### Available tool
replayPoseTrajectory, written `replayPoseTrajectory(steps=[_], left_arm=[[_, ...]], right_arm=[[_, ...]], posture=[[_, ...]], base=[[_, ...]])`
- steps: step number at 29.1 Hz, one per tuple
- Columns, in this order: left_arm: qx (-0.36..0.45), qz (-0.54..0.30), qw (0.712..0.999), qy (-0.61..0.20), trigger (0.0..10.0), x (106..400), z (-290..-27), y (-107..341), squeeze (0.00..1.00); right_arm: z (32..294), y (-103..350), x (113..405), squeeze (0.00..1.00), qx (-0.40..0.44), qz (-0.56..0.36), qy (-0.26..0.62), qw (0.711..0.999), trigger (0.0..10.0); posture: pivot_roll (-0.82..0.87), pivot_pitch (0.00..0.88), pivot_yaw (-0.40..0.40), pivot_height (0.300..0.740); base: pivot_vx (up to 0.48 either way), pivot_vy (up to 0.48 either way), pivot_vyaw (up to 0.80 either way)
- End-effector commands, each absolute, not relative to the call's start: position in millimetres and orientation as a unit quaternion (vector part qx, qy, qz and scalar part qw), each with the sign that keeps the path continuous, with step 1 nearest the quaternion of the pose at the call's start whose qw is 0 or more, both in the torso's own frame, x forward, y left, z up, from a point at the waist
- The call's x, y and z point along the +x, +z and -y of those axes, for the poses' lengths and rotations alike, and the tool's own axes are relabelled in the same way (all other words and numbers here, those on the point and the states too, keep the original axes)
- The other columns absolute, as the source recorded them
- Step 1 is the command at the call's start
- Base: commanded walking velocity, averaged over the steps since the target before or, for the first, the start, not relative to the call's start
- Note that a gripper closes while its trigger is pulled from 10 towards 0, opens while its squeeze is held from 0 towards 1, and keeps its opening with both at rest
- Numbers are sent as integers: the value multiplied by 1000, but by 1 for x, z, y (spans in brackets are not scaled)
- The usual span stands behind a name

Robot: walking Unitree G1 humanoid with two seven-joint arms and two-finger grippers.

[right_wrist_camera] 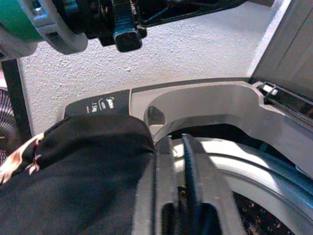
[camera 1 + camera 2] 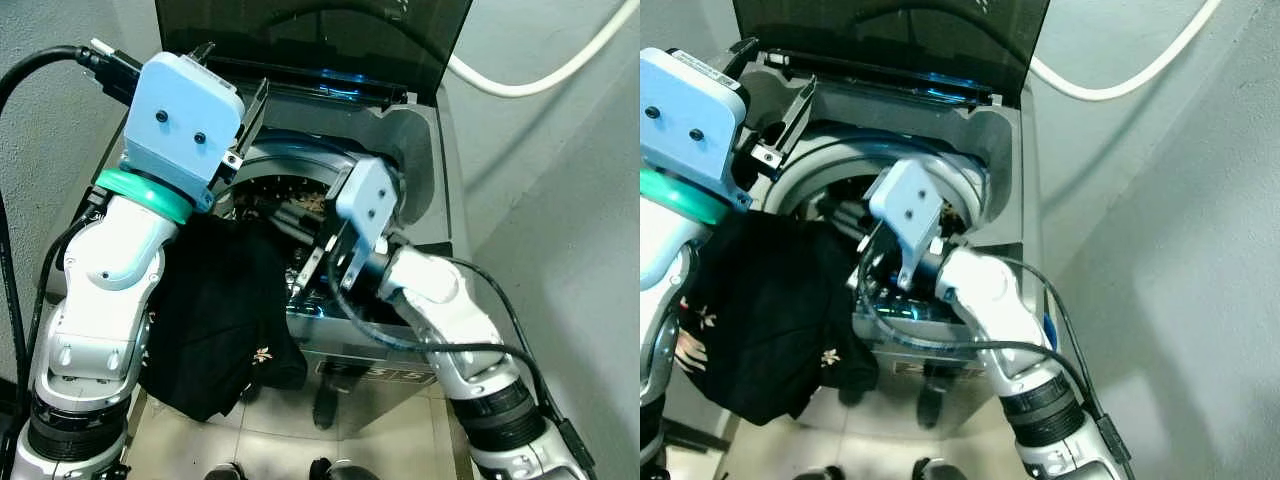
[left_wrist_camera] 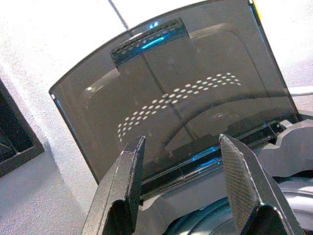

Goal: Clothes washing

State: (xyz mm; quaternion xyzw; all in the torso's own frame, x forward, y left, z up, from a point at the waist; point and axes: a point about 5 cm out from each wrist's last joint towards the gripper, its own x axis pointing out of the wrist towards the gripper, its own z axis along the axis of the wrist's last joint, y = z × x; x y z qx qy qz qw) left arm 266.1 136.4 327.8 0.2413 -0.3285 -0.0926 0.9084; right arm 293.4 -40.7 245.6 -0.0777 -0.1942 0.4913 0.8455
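A top-loading washing machine (image 2: 425, 150) stands in front of me with its dark lid (image 2: 320, 40) raised. A black garment (image 2: 215, 310) with small flower prints lies over the machine's front left rim and hangs down its front. My right gripper (image 2: 312, 268) is at the front rim of the drum (image 2: 290, 195). In the right wrist view its fingers (image 1: 164, 196) are pressed together, and the black cloth (image 1: 78, 171) lies against one of them. My left gripper (image 3: 181, 143) is raised over the back left corner, open and empty, pointing at the lid (image 3: 186, 103).
A white hose (image 2: 540, 80) runs along the wall behind the machine on the right. Grey walls close in on both sides. The tiled floor (image 2: 290, 425) shows below the machine's front. The control panel (image 1: 100, 104) sits beside the drum opening.
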Motion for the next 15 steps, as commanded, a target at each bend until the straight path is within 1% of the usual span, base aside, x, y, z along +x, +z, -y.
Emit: replayPoseTrajectory(steps=[1, 2, 4, 5, 6, 8, 9, 10, 11, 15], left_arm=[[245, 325, 909, -90, 10000, 265, -136, 325, 0], [245, 325, 909, -90, 10000, 265, -136, 325, 0], [246, 324, 909, -90, 10000, 265, -137, 325, 0], [246, 324, 909, -90, 10000, 265, -137, 325, 0], [246, 323, 909, -90, 10000, 265, -137, 325, 0], [246, 323, 909, -90, 10000, 265, -137, 325, 0], [246, 323, 909, -90, 10000, 265, -138, 324, 0], [246, 323, 909, -90, 10000, 265, -138, 324, 0], [247, 322, 910, -90, 10000, 265, -138, 324, 0], [246, 322, 910, -92, 10000, 266, -137, 323, 0]], right_arm=[[41, 244, 291, 1000, -76, 192, 500, 841, 10000], [41, 244, 291, 1000, -76, 192, 500, 841, 10000], [43, 240, 281, 1000, -92, 181, 541, 816, 10000], [43, 240, 281, 1000, -92, 181, 541, 816, 10000], [45, 239, 276, 1000, -98, 176, 557, 806, 10000], [45, 239, 276, 1000, -98, 176, 557, 806, 10000], [47, 238, 272, 1000, -103, 172, 572, 796, 10000], [47, 238, 272, 1000, -103, 172, 572, 796, 10000], [50, 238, 269, 1000, -113, 169, 581, 788, 10000], [50, 236, 266, 1000, -128, 164, 588, 782, 10000]], posture=[[119, 113, -34, 740], [119, 113, -34, 740], [121, 112, -34, 740], [121, 112, -34, 740], [121, 112, -34, 740], [121, 112, -34, 740], [121, 108, -32, 740], [121, 108, -32, 740], [115, 103, -30, 740], [115, 101, -28, 740]], base=[[0, 0, 0], [0, 0, 0], [0, 0, 0], [0, 0, 0], [0, 0, 0], [0, 0, 0], [0, 0, 0], [0, 0, 0], [0, 0, 0], [0, 0, 0]])
